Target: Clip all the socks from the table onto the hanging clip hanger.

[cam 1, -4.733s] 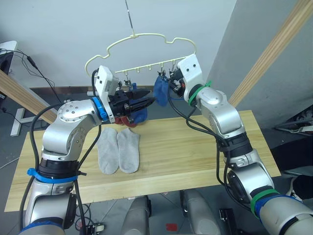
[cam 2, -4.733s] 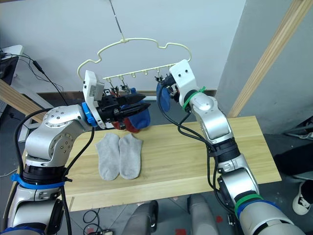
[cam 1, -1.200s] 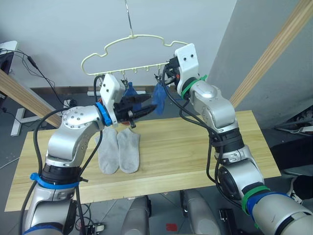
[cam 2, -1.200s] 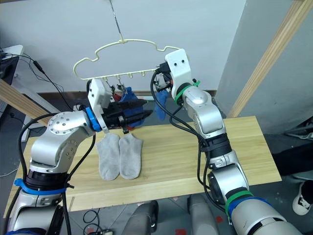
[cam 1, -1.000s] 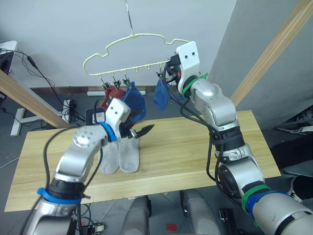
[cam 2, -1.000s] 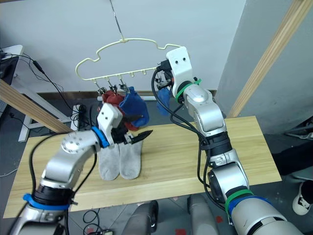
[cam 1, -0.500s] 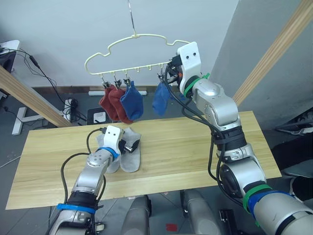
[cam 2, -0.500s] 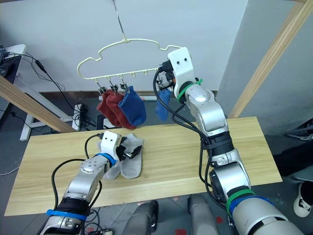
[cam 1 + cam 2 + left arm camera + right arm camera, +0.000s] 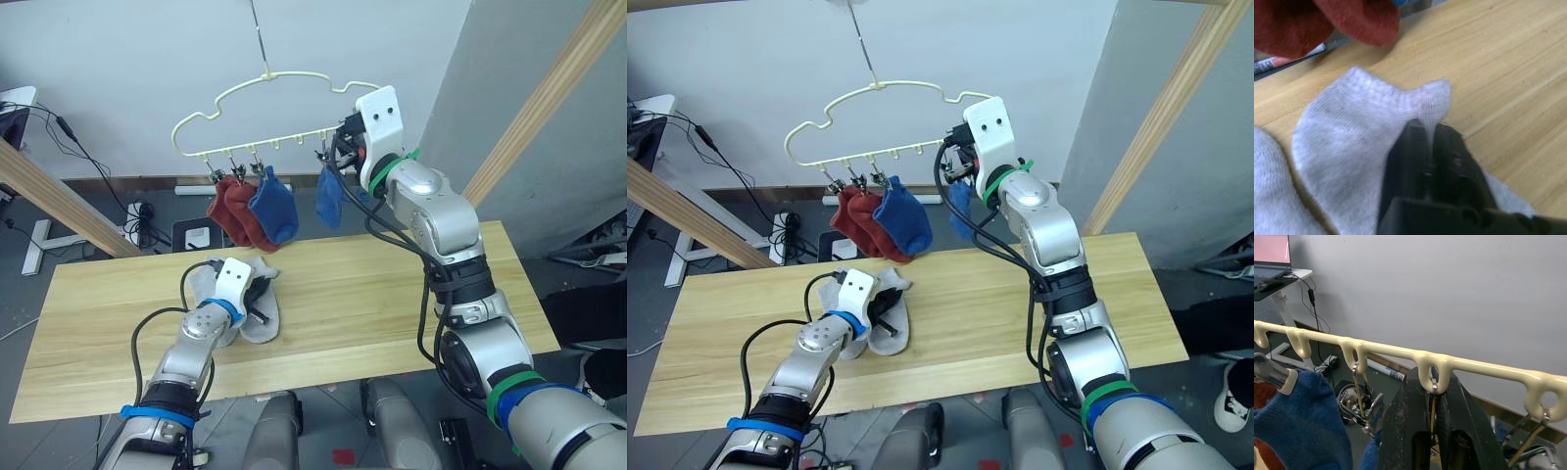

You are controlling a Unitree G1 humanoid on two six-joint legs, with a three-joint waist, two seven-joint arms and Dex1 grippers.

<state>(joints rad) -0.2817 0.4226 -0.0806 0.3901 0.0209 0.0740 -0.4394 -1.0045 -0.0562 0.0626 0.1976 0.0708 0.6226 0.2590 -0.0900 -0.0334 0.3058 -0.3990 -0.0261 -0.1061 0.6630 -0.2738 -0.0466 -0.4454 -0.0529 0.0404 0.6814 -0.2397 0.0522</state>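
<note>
Item: grey sock pick-up; four socks hung, two on the table.

Left gripper [image 9: 1429, 128] down on the table [image 9: 392, 294], fingers pinched narrow on a fold near the cuff of the nearer grey sock [image 9: 1361, 147]; second grey sock [image 9: 201, 289] lies just beside it; right gripper [image 9: 1431, 382] closed narrow around a loop of the clip hanger [image 9: 284, 88], steadying it; two red socks [image 9: 233, 201] and two blue socks [image 9: 276, 211] hang from its clips. Handling judgement: keep the pinch near the cuff edge so a free hem presents to a clip; lift straight so the neighbour sock does not drag; hold the hanger steady.
</note>
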